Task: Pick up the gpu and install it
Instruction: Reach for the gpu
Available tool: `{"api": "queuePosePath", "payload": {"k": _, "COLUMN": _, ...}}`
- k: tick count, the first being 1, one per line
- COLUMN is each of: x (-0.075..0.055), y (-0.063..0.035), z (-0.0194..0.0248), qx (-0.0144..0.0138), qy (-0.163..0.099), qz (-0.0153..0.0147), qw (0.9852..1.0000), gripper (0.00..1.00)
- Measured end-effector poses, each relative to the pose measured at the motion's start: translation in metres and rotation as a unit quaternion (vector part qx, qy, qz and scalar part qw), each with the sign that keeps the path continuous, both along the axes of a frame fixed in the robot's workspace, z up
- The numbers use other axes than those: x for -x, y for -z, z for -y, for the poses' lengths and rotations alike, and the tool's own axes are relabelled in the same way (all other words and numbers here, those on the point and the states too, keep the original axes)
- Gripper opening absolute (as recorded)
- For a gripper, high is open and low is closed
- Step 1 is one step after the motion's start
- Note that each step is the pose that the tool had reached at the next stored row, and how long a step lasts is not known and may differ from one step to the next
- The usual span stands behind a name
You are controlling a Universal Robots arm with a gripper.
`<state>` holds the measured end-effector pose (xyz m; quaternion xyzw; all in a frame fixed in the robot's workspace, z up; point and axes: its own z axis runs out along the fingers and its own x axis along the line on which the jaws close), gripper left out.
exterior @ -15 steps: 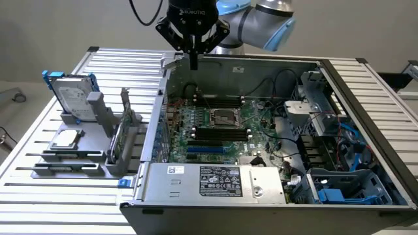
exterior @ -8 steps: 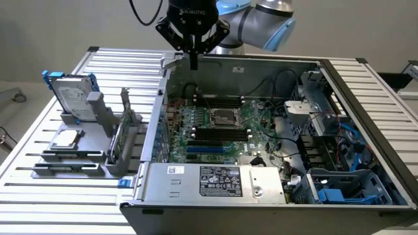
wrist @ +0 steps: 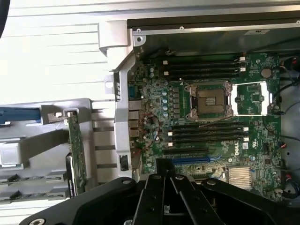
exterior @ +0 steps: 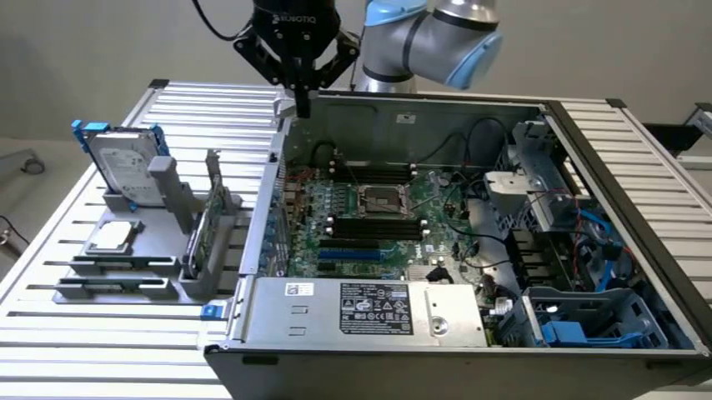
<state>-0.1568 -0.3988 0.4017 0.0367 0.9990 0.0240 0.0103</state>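
while pincer [exterior: 300, 98] hangs closed, gpu [exterior: 200, 237] edge-on, partly hidden

Black end effector [exterior: 300, 100]; green motherboard [exterior: 368, 218] with blue slot [exterior: 347, 252]; silver slatted counter [exterior: 89, 333]; blue-framed silver drive [exterior: 120, 162].

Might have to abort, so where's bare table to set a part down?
Bare slats in front of the gray fixture, toward the table edge; behind the hard drive; and along the case at the exterior view's right. Crowded: the narrow gap between the gpu and the case wall.
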Motion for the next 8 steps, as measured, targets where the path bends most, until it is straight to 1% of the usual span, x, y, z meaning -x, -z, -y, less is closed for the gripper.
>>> {"api": "queuePosePath", "payload": {"k": 8, "x": 0.036, "y": 0.0, "z": 0.0, "qx": 0.0, "qy": 0.0, "qz": -0.001, "qw": 1.0, "gripper": 0.11}}
